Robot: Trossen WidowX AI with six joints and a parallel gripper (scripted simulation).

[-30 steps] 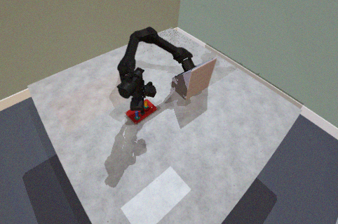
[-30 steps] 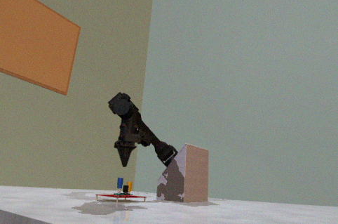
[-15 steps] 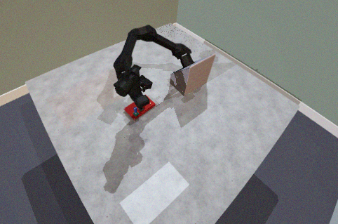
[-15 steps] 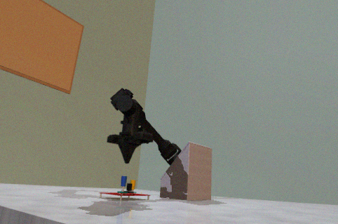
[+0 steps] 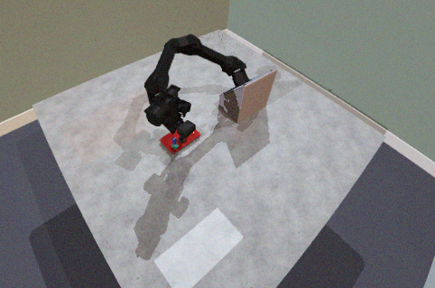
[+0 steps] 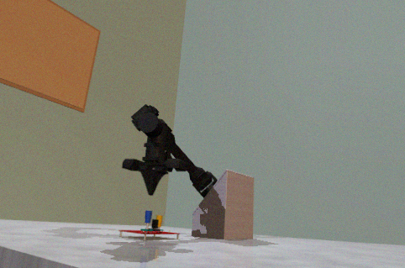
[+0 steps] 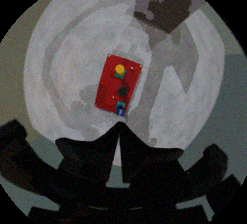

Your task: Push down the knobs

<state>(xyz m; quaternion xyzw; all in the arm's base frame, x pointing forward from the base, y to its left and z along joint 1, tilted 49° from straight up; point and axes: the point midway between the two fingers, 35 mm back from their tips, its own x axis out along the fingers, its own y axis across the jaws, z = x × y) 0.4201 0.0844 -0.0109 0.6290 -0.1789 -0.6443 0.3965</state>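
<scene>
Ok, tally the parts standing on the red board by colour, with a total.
Blue knob: 1
Yellow knob: 1
Black part: 1
Total: 3, all on the red board

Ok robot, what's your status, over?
Tool shut, holding nothing, hanging above the red board. Blue knob and yellow knob both standing up off the board, untouched. Nothing between tool and knobs.
</scene>
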